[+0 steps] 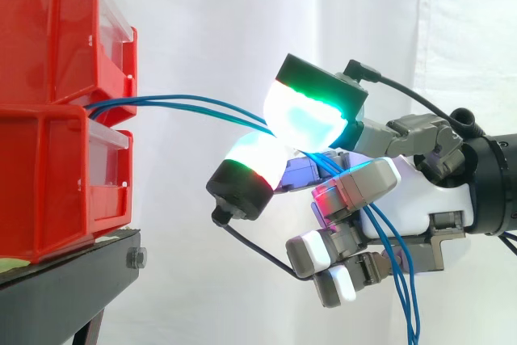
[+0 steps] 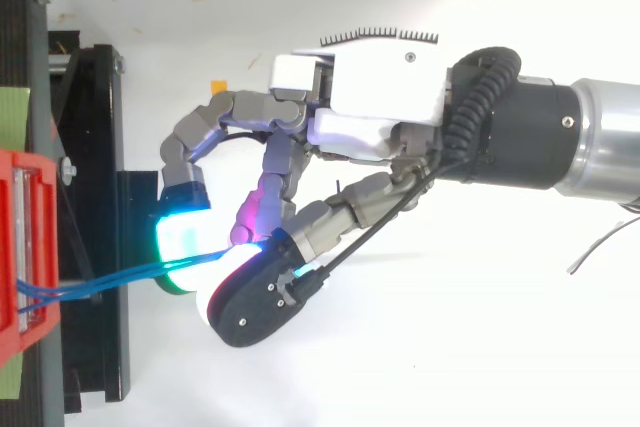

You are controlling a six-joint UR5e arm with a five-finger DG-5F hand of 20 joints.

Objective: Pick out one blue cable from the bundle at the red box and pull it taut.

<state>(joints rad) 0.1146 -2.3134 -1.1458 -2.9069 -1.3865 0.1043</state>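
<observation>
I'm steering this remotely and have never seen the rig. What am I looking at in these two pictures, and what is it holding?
It is one robot arm ending in a hand with fingers and a thumb; the glowing pads are its own fingertips. One picture looks level from the side, the other straight down from above. Stacked red bins stand on a black stand before a white curtain. Thin blue cables run from between the bins to the hand. Two pads pinch them; their loose ends hang below the palm. How many strands are pinched I cannot tell.
</observation>
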